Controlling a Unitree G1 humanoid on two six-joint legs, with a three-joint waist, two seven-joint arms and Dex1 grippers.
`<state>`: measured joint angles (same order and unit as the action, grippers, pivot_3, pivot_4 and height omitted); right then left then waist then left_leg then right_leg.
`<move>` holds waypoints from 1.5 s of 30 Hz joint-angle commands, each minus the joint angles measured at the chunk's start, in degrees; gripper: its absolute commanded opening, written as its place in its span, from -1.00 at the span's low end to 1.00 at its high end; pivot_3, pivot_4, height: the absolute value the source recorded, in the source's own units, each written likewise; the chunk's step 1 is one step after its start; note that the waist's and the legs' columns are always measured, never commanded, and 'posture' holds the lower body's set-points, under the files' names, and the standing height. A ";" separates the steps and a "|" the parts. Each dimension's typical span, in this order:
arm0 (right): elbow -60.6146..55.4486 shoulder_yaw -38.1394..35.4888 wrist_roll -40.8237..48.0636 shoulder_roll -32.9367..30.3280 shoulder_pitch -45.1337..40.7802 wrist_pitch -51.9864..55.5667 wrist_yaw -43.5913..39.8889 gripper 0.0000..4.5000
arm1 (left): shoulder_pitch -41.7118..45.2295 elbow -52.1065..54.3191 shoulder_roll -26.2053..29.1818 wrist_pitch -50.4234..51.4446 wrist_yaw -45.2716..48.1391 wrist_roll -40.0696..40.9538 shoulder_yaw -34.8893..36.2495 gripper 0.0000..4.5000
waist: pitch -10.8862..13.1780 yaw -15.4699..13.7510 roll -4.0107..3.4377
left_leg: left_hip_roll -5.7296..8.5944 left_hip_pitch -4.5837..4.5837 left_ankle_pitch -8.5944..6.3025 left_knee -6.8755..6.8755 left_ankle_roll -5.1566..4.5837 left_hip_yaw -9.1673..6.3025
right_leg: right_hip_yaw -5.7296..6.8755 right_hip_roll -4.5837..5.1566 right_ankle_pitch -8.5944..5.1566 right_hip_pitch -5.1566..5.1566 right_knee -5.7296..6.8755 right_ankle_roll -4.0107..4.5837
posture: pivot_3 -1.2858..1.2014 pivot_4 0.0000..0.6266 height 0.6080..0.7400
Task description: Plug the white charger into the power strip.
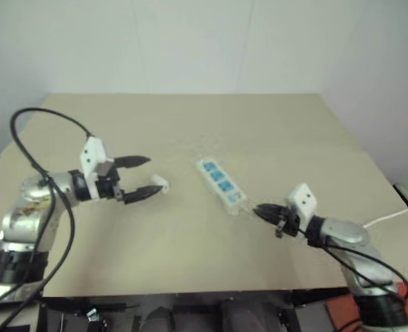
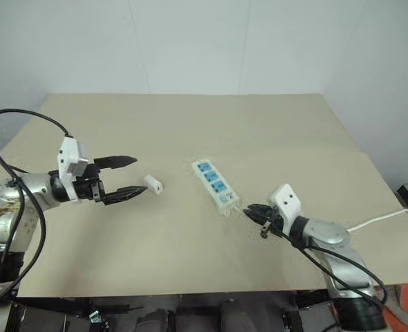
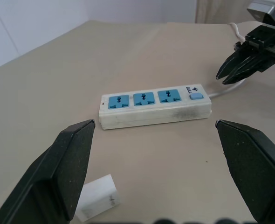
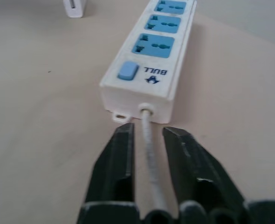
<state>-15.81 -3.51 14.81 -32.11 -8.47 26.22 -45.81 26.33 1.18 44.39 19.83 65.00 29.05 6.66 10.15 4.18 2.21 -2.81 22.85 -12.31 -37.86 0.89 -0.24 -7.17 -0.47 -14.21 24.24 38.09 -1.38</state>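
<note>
1. Two grippers flank a long white plastic power strip (image 2: 215, 182) with three blue socket panels, lying mid-way across the tan tabletop (image 2: 190, 124).
2. Left gripper (image 2: 130, 177): fingers spread wide, holding nothing; small white boxy charger (image 2: 153, 184) just beyond its tips, at the strip's 9 o'clock.
3. Right gripper (image 4: 148, 140): fingers narrow, straddling the thin white cord (image 4: 150, 149) at the strip's switch end, 4 o'clock side; whether they pinch it, cannot tell.
</note>
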 commanded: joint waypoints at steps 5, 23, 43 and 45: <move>-6.67 -5.31 6.27 6.15 -0.81 -0.23 7.60 0.79 | 3.17 -1.71 -0.53 -2.51 1.06 -1.23 -0.33 1.00 | 0.00 -0.12 0.00 | -0.03 0.10 0.00 0.00 0.00 -0.01 | -0.04 -0.06 -0.03 0.06 -0.02 0.06 | 0.03 -0.52 1.00; -1.02 7.04 -7.43 15.95 0.40 -10.77 21.56 0.99 | 1.94 -0.96 -0.18 -2.79 2.27 -1.88 -0.24 1.00 | -0.01 -0.20 0.01 | -0.02 0.26 0.00 -0.02 0.00 -0.01 | 0.00 0.00 -0.03 0.17 -0.05 0.06 | 0.03 -0.52 1.00; 10.81 7.42 -6.51 20.43 -0.63 -15.31 20.72 0.99 | 1.43 0.11 -0.14 -2.92 1.56 -1.37 0.65 1.00 | -0.01 -0.17 0.01 | -0.03 0.25 0.00 -0.02 0.00 0.00 | 0.00 0.00 -0.02 0.17 -0.05 0.07 | 0.03 -0.52 1.00; 11.87 7.70 -6.85 20.88 -0.61 -16.31 20.92 0.99 | 1.64 -0.18 -0.07 -3.02 1.71 -1.44 0.58 1.00 | -0.01 -0.16 0.01 | -0.03 0.25 0.00 -0.01 0.00 0.00 | 0.00 0.00 -0.02 0.16 -0.05 0.07 | 0.03 -0.52 1.00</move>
<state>-4.08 4.27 8.02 -11.64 -8.39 12.20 -25.11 27.58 -0.71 43.80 17.50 66.84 27.10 5.85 10.13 4.03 2.23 -2.84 23.11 -12.31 -37.87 0.89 -0.24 -7.18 -0.47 -14.23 24.40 38.04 -1.31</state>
